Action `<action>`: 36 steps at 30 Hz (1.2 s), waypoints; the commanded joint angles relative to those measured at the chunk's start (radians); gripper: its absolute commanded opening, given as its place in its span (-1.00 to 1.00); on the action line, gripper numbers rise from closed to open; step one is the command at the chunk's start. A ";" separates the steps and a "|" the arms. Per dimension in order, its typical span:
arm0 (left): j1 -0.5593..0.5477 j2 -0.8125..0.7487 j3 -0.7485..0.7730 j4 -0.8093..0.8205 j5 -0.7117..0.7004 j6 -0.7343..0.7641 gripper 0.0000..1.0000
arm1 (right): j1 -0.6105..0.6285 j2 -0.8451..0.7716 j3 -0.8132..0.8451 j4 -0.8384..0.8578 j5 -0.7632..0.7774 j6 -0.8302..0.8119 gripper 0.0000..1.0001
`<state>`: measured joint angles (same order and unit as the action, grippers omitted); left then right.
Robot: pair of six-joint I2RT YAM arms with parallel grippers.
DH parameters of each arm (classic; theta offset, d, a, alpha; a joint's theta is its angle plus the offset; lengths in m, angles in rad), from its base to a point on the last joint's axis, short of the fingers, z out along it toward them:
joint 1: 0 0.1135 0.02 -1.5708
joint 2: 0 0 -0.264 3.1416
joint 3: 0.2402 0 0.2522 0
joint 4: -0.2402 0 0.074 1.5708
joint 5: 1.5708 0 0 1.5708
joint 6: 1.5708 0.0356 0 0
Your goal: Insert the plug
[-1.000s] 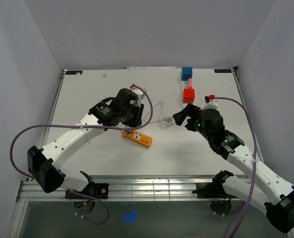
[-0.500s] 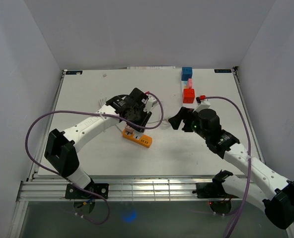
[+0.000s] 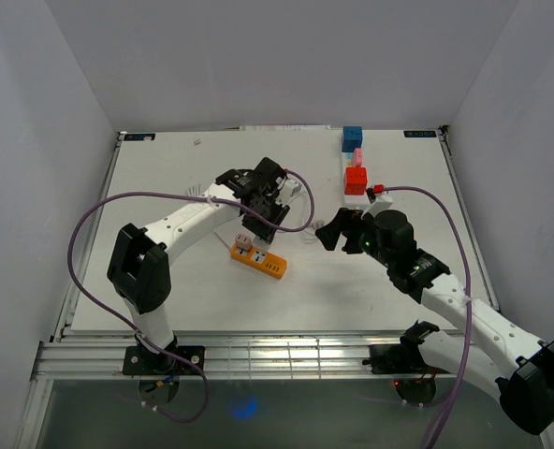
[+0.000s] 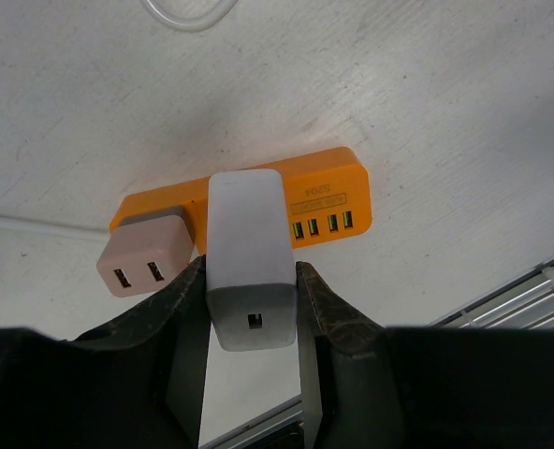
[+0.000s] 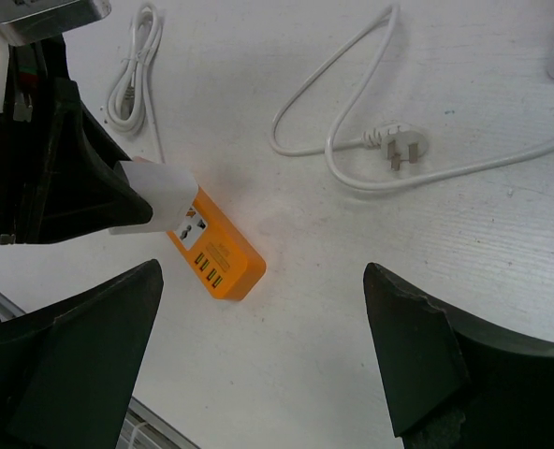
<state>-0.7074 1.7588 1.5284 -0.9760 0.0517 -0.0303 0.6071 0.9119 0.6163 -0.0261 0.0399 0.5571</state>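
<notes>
An orange power strip [image 3: 261,261] lies mid-table; it also shows in the left wrist view [image 4: 326,191] and the right wrist view [image 5: 218,254]. A pinkish adapter [image 4: 146,255] sits plugged in at one end of it. My left gripper [image 4: 251,313] is shut on a white plug block [image 4: 248,257] and holds it just over the strip's sockets, next to the pinkish adapter. In the top view the left gripper [image 3: 266,211] hangs over the strip's far end. My right gripper [image 3: 338,229] is open and empty, right of the strip; its jaws stand wide apart.
A loose white cable with a pronged plug [image 5: 396,150] lies right of the strip. A coiled white USB cable [image 5: 127,82] lies behind it. Red [image 3: 356,179] and blue [image 3: 352,137] blocks stand at the back. The table's front rail [image 3: 258,354] is near.
My left gripper has come down with the white plug block, ending over the strip. My right gripper has shifted a little left.
</notes>
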 commanded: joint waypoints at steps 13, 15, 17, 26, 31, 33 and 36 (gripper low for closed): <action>0.020 0.031 0.059 -0.036 0.005 -0.005 -1.00 | 0.002 -0.034 -0.038 0.043 -0.011 -0.016 0.86; 0.020 0.036 0.062 -0.044 0.004 -0.008 -1.00 | 0.002 -0.036 -0.041 0.043 -0.011 -0.016 0.86; 0.020 0.044 0.061 -0.050 0.004 -0.011 -1.00 | 0.002 -0.036 -0.043 0.043 -0.009 -0.016 0.86; 0.020 0.062 0.042 -0.055 0.000 -0.029 -1.00 | 0.002 -0.038 -0.052 0.045 -0.009 -0.017 0.86; 0.020 0.068 0.039 -0.055 -0.022 -0.034 -1.00 | 0.000 -0.039 -0.056 0.043 -0.012 -0.016 0.86; 0.023 0.076 0.039 -0.055 -0.013 -0.036 -1.00 | 0.000 -0.041 -0.059 0.045 -0.012 -0.014 0.86; 0.022 0.083 0.039 -0.055 -0.012 -0.039 -1.00 | 0.000 -0.044 -0.064 0.043 -0.012 -0.014 0.86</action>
<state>-0.6899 1.8313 1.5539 -1.0283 0.0406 -0.0608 0.6071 0.8879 0.5598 -0.0200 0.0372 0.5568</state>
